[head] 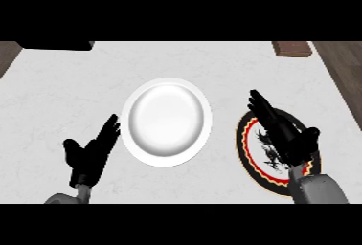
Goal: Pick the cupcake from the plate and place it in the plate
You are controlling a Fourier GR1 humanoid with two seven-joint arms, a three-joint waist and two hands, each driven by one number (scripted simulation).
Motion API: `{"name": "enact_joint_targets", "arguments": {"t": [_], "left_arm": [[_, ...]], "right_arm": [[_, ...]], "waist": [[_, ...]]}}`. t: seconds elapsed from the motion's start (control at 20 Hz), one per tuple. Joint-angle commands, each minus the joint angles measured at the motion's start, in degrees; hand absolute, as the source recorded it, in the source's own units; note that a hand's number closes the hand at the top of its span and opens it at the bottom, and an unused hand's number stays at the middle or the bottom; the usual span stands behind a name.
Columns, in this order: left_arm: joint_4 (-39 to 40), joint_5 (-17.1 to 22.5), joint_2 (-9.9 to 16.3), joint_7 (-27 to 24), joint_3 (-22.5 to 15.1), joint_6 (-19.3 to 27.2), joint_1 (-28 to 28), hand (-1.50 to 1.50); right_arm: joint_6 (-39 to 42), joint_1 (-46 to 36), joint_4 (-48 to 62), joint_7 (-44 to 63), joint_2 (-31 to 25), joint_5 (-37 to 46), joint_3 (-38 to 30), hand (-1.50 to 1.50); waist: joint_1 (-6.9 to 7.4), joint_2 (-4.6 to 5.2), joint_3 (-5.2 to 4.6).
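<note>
Left hand and right hand, both with straight fingers.

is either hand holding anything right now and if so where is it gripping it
Nothing visibly held. The left hand is open beside the white plate; the right hand is open over the dark plate.

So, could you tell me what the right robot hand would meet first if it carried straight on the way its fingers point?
Probably nothing: the right robot hand points up-left, passing right of the white plate over bare counter.

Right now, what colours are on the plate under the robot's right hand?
Black, with a red and cream ring near its rim, on the dark plate in the head view, partly hidden by the right hand.
</note>
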Motion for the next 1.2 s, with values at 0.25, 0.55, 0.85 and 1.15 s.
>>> {"name": "enact_joint_targets", "arguments": {"t": [0.25, 0.55, 0.85, 1.15], "left_arm": [[-1.29, -6.48, 8.07, -9.04, 4.88, 1.05, -1.96, 0.00], [-0.68, -4.65, 7.79, -9.00, 4.98, -1.29, -1.35, 0.00], [3.28, -4.61, 6.90, -12.99, 7.09, -2.42, -1.08, 0.00], [3.84, -5.38, 7.54, -12.00, 8.13, -3.59, -1.62, 0.00]], "right_arm": [[-28.14, -8.88, 5.37, 5.90, 3.17, 2.84, -19.54, 1.50], [-53.18, -5.60, 10.10, -0.40, 3.86, 24.74, -18.56, -1.50], [-68.18, -3.22, 12.96, 3.21, 11.18, 42.16, -10.70, -1.50], [-66.31, 0.47, 9.21, 20.61, 12.83, 59.15, -12.40, -1.50]], "waist": [[0.87, 1.60, 2.51], [1.14, 2.01, 2.50], [-0.20, 1.39, 2.38], [-0.87, 1.19, 2.37]]}}
